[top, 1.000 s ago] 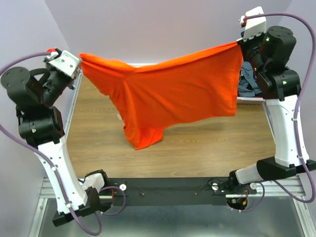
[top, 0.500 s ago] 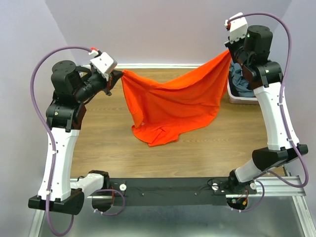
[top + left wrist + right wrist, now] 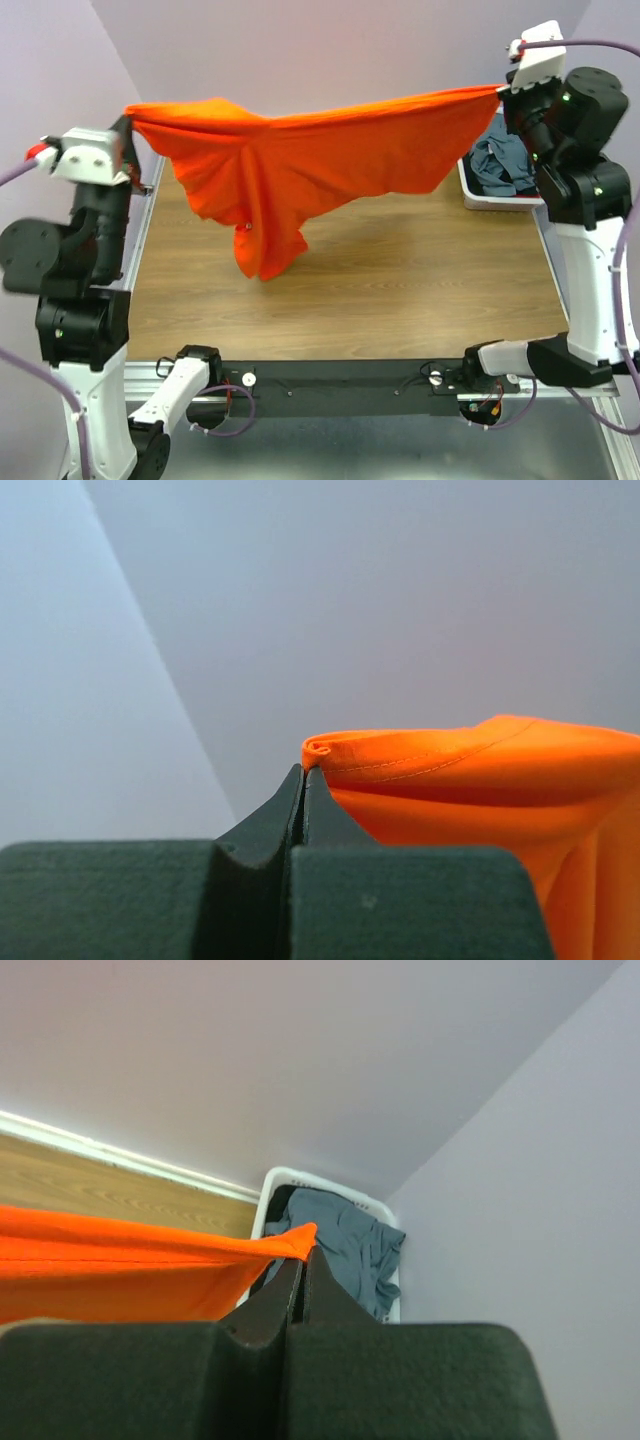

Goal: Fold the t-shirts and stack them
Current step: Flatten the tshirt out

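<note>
1. Left end effector [image 3: 128, 120]: clenched. Its two fingers are pressed flat together on a hemmed corner of the orange t-shirt [image 3: 300, 170], seen at close range in the left wrist view.

2. Right end effector [image 3: 503, 90]: clenched. Its fingers pinch the opposite corner of the same garment.

3. Position of the orange t-shirt: it is suspended in the air between my two end effectors, above the wooden worktop [image 3: 400, 270].

4. Orientation: the long axis runs left to right across the worktop. The upper edge is drawn out between the two grip points and dips slightly at mid-span. The rest of the cloth hangs below that edge in loose folds. The lowest fold hangs left of centre. I cannot tell whether it touches the worktop.

5. Count:
- Orange t-shirts: one.
- End effectors gripping it: two.
- White slatted basket [image 3: 468, 190]: one, at the far right corner of the worktop, just below my right end effector.
- Blue-grey t-shirts [image 3: 500, 165]: a crumpled heap inside the basket. The folds hide the number of separate garments, so I cannot count them.
</note>
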You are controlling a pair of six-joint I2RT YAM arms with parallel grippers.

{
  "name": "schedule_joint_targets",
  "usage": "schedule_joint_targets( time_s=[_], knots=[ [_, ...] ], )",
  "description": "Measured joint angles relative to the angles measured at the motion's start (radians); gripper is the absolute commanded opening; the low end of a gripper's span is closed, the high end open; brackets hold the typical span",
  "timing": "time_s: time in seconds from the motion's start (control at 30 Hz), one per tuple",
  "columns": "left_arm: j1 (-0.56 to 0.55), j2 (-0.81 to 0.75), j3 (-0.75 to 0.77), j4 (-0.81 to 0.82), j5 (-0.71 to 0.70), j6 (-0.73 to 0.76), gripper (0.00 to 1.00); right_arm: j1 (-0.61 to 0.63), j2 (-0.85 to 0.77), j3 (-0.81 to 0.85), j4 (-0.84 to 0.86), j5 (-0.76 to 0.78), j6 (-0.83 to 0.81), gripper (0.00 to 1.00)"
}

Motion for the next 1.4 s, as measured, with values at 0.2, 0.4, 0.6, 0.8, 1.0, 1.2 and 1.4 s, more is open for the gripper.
schedule_joint_targets(
  time_s=[0.2, 0.4, 0.6, 0.8, 1.0, 1.2, 1.4],
  knots=[
    [0.0, -0.037, 0.029, 0.034, -0.097, 0.024, 0.0, 0.0, -0.035, 0.002, 0.001, -0.041, 0.01, 0.0],
    [0.0, 0.059, 0.005, 0.113, -0.146, 0.058, 0.0, 0.001, 0.167, 0.145, 0.021, -0.045, 0.006, 0.01],
    [0.042, 0.318, 0.042, 0.245, -0.166, 0.101, 0.0, 0.001, 0.494, 0.378, 0.048, -0.015, -0.013, 0.01],
    [0.188, 0.758, 0.374, 0.29, -0.028, 0.003, 0.0, 0.001, 0.675, 0.445, 0.226, 0.048, -0.041, 0.01],
    [0.253, 1.067, 0.764, 0.367, 0.13, -0.151, 0.0, 0.0, 0.81, 0.559, 0.555, 0.095, -0.074, 0.01],
    [0.262, 1.043, 0.71, 0.632, 0.179, -0.169, 0.0, -0.018, 0.813, 0.484, 0.926, 0.073, -0.088, 0.01],
    [0.268, 0.932, 0.369, 0.798, 0.237, -0.087, 0.0, -0.036, 0.809, 0.305, 1.067, 0.009, -0.088, 0.01]
  ],
)
